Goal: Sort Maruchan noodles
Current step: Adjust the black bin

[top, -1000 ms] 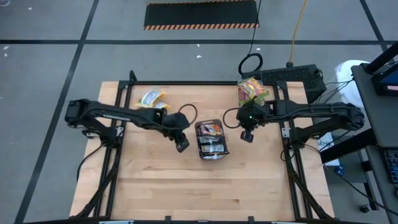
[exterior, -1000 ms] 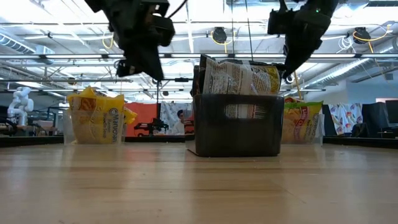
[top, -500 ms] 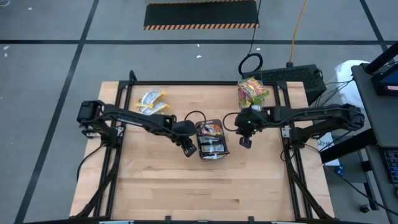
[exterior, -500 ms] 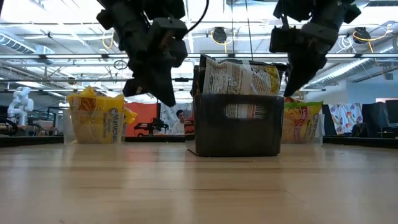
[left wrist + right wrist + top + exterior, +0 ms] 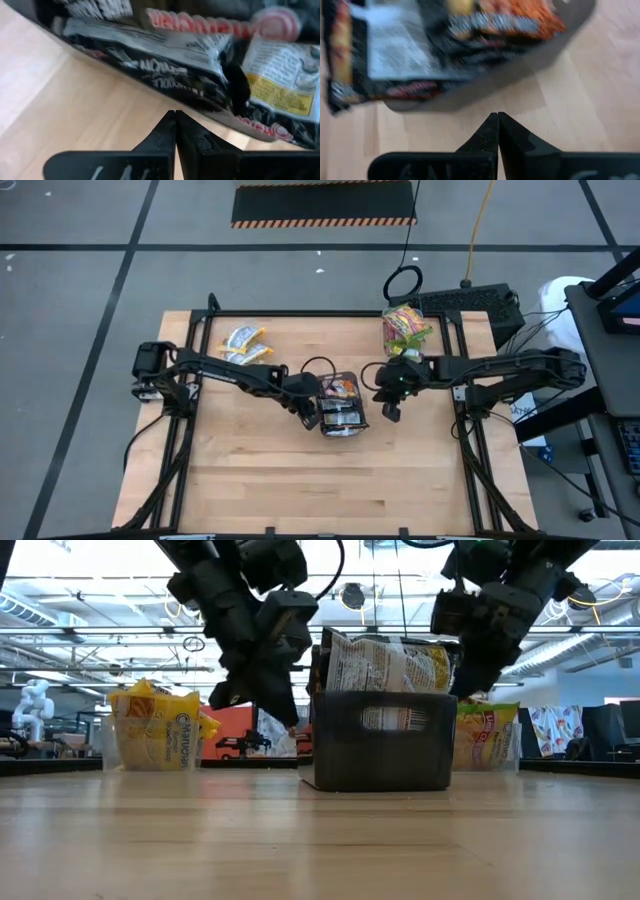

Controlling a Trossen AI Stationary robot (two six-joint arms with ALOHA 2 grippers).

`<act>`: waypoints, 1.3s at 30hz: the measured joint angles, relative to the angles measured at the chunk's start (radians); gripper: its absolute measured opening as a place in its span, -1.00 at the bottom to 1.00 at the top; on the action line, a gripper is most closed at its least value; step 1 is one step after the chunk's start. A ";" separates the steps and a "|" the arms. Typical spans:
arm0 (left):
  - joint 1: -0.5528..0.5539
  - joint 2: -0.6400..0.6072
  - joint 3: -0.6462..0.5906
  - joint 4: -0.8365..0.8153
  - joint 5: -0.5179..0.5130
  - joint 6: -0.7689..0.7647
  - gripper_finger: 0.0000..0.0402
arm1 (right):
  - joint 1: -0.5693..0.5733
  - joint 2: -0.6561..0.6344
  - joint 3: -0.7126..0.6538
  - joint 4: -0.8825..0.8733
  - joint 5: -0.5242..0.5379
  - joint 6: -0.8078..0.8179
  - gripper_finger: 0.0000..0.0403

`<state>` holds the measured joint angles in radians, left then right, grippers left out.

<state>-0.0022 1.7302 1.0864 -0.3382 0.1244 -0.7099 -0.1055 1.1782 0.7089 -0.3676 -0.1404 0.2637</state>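
Dark noodle packets (image 5: pixel 340 402) stood in grey tray (image 5: pixel 380 753), frame centre. Left gripper (image 5: pixel 311 420) hung at tray's left edge, fingers pressed together, empty. Right gripper (image 5: pixel 391 412) just right of tray, fingers pressed together, empty. Yellow packets (image 5: pixel 243 340) upper left; green-edged packets (image 5: pixel 404 323) upper right.

Dark noodle packets (image 5: pixel 338 402) upright in tray (image 5: pixel 380 752)

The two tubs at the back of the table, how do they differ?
The left tub holds yellow packets; the right tub holds green-edged pink ones. In the low view the left tub stands in plain sight, while the grey tray partly hides the right tub. Both are clear and sit at the far edge.
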 joint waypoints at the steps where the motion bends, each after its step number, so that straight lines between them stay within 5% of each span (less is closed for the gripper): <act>1: 0.005 0.000 0.000 0.001 -0.003 -0.004 -0.95 | 0.000 0.007 -0.007 0.036 -0.015 0.009 -1.00; 21: 0.036 -0.002 0.001 -0.006 -0.004 -0.006 -0.95 | -0.002 0.297 -0.054 0.494 -0.208 0.039 -1.00; 39: 0.042 -0.034 0.001 -0.037 -0.018 0.008 -0.95 | -0.004 0.257 -0.053 0.512 -0.230 0.032 -1.00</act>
<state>0.0399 1.6959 1.0874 -0.3749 0.1062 -0.7017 -0.1097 1.4353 0.6556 0.1447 -0.3702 0.2954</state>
